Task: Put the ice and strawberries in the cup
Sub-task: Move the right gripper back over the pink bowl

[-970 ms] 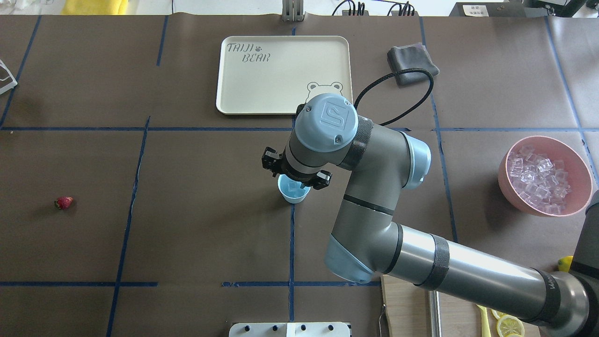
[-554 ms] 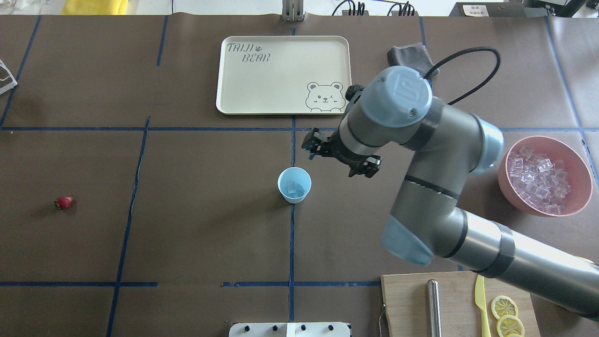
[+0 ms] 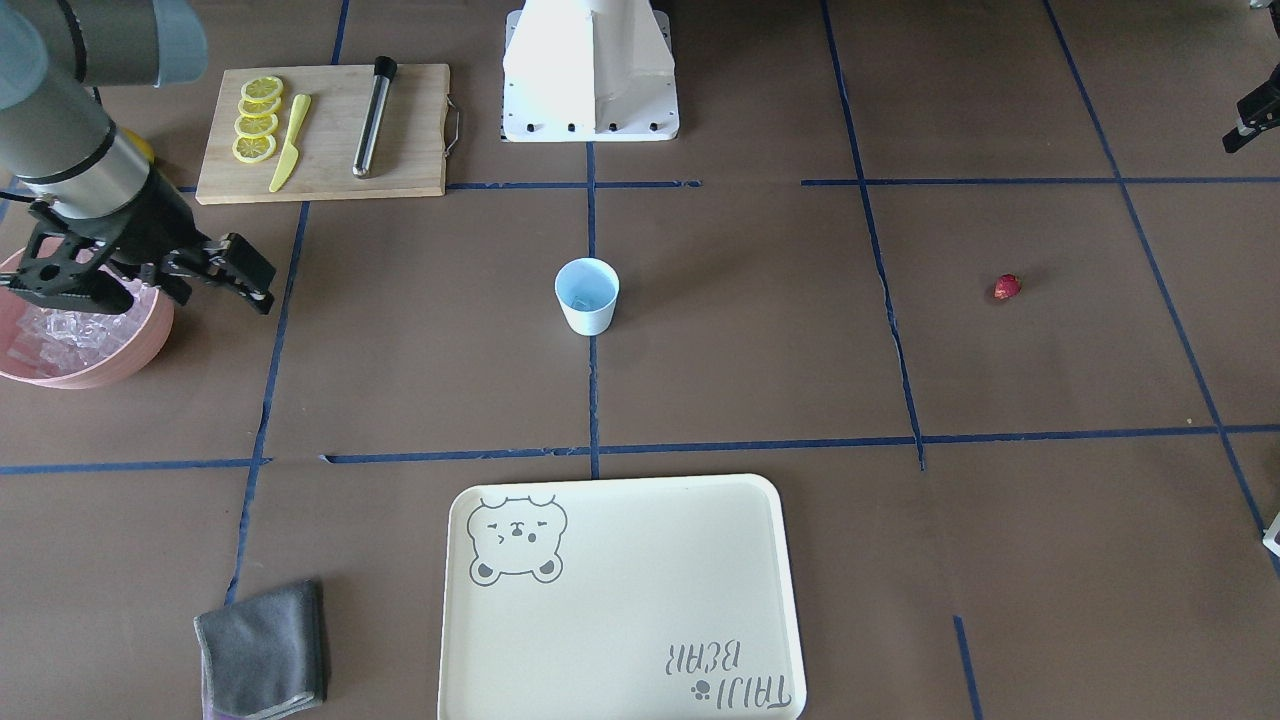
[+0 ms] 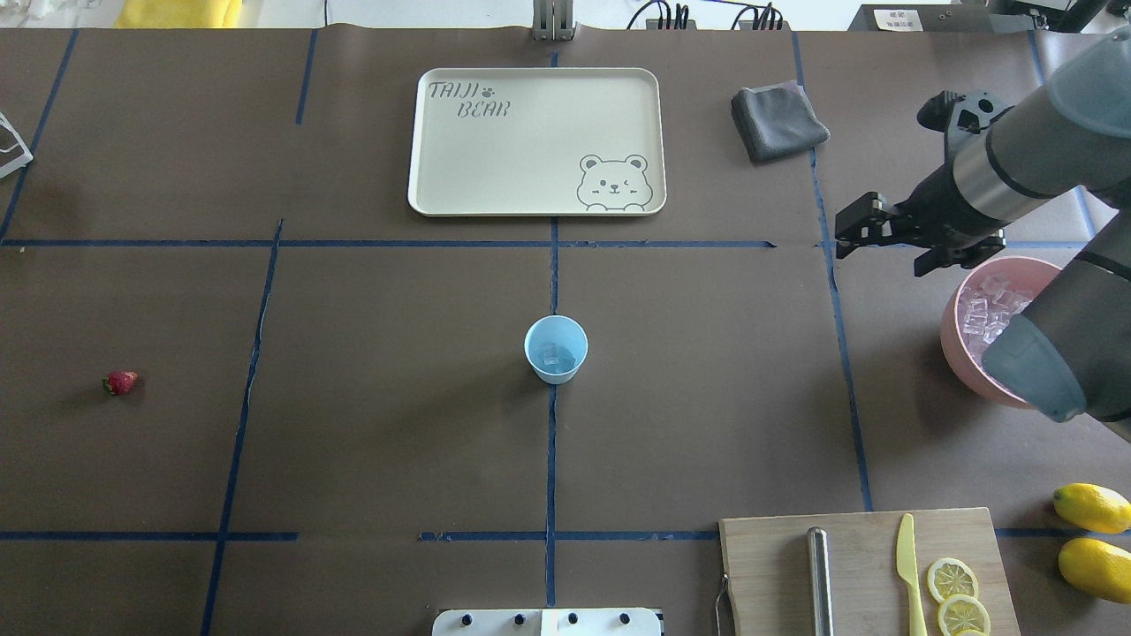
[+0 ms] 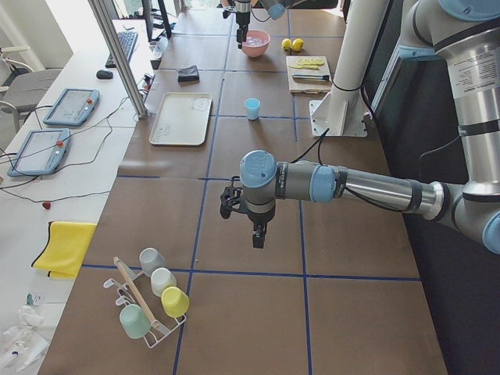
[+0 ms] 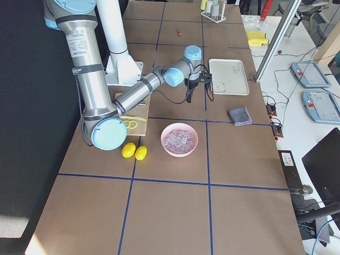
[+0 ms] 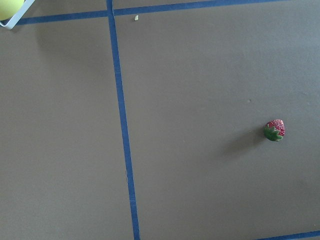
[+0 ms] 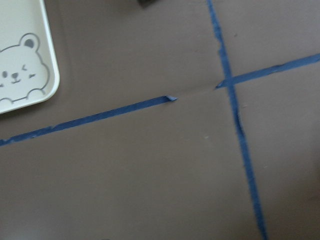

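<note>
On brown blue-taped table (image 4: 398, 424), cup (image 4: 556, 349), strawberry (image 4: 121, 382), cream tray (image 4: 530, 141)

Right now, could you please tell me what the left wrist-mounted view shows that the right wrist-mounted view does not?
Only the left wrist view shows the small red strawberry with its green top, lying alone on the table, and a sliver of a yellow object behind a white wire at the top-left corner. Only the right wrist view shows a corner of the cream tray with its printed bear. Both show the brown table covering crossed by blue tape lines.
</note>
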### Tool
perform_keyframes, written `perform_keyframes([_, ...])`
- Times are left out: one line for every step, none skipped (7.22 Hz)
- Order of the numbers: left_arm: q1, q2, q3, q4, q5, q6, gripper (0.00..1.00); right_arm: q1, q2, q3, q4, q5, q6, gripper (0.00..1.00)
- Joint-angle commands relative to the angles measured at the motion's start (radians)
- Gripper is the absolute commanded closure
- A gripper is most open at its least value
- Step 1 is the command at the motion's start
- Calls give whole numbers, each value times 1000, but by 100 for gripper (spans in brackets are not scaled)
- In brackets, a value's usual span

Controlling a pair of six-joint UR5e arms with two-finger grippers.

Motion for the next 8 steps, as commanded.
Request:
perform_keyframes([0,2,0,0,-2,0,0,60,-144,-3,7,-19,-321,3])
perform_keyframes([0,2,0,0,-4,0,0,60,-176,-8,12,-65,-453,3])
perform_keyframes([0,2,0,1,-4,-2,0,58,-177,-26,12,-65,-494,3])
perform_keyframes([0,2,0,1,-4,-2,0,58,-175,-60,12,-64,-537,4])
perform_keyframes([0,2,0,1,-5,0,0,58,-175,-98,14,-64,-559,4])
perform_keyframes([0,2,0,1,-7,-2,0,58,-177,-115,12,-64,-559,4])
perform_keyframes([0,2,0,1,-7,-2,0,58,-178,-127,12,-64,-560,5])
perform_keyframes([0,2,0,0,-7,-2,0,58,-180,-126,12,-62,-553,8])
